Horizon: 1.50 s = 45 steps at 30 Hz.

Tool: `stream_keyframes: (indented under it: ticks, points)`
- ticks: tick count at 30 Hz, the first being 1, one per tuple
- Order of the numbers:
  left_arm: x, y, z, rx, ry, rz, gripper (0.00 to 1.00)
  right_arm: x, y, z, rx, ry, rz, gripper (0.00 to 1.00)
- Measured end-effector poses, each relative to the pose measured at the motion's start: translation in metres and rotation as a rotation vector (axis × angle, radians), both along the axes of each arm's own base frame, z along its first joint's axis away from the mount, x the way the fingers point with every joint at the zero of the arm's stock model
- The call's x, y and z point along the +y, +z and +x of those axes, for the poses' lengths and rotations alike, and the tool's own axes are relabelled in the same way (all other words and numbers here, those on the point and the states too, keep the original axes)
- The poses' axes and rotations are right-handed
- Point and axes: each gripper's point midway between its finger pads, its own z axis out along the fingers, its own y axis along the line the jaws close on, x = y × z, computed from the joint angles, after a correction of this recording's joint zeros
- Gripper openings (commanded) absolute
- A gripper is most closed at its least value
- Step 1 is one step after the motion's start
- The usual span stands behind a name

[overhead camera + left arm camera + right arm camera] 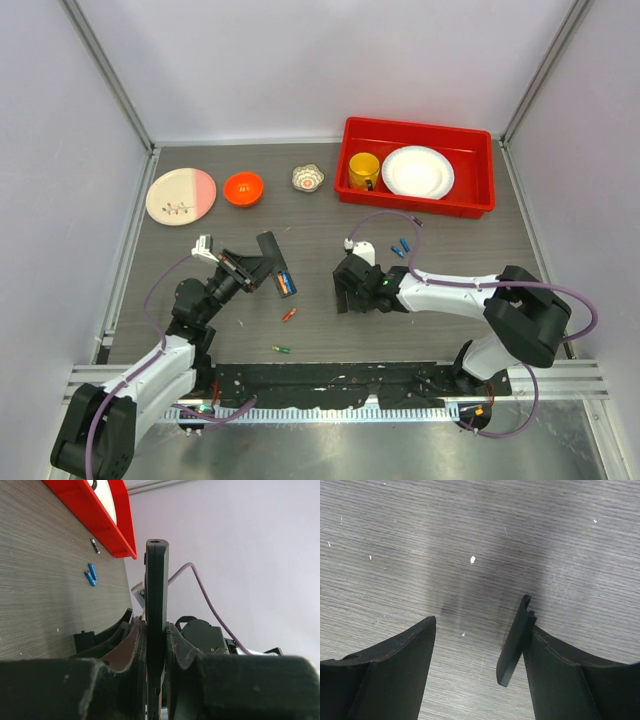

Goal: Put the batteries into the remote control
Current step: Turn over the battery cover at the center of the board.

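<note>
My left gripper is shut on the remote control, a slim black bar held edge-up. The left wrist view shows the remote control clamped between both pads of the left gripper. An orange and a blue battery sit at its near end. On the table lie a red battery, a green one and two blue ones. My right gripper hangs open over bare table. A small flat black piece leans on its right finger.
A red bin at the back right holds a yellow mug and a white plate. An orange bowl, a pink-and-white plate and a small patterned cup stand along the back.
</note>
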Motion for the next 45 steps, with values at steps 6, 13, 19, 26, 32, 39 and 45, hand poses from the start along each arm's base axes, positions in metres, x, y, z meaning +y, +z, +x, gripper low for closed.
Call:
stream_keyframes:
  ticks: [6, 13, 19, 26, 32, 39, 45]
  points:
    - [0.0, 0.0, 0.0, -0.003, 0.0, 0.004, 0.0, -0.003, -0.001, 0.001, -0.005, -0.022, -0.006, 0.38]
    - [0.0, 0.0, 0.0, -0.004, 0.001, 0.005, 0.0, -0.013, -0.005, 0.008, -0.002, -0.085, -0.002, 0.11]
    - [0.0, 0.0, 0.0, -0.005, 0.001, 0.005, 0.0, -0.014, -0.004, 0.009, -0.008, -0.099, 0.043, 0.01]
    - [0.0, 0.001, 0.0, -0.009, 0.001, 0.004, 0.0, 0.003, 0.017, -0.012, -0.012, -0.021, 0.333, 0.04]
    - [0.001, 0.004, -0.001, -0.018, 0.001, 0.0, 0.0, 0.021, 0.022, -0.006, 0.023, -0.024, 0.467, 0.23]
    - [0.001, 0.006, -0.002, -0.028, 0.002, -0.003, 0.0, 0.002, 0.001, -0.002, 0.071, -0.112, 0.451, 0.42]
    - [0.001, 0.006, -0.002, -0.027, 0.002, -0.002, 0.0, -0.001, 0.006, 0.006, 0.046, -0.139, 0.435, 0.57]
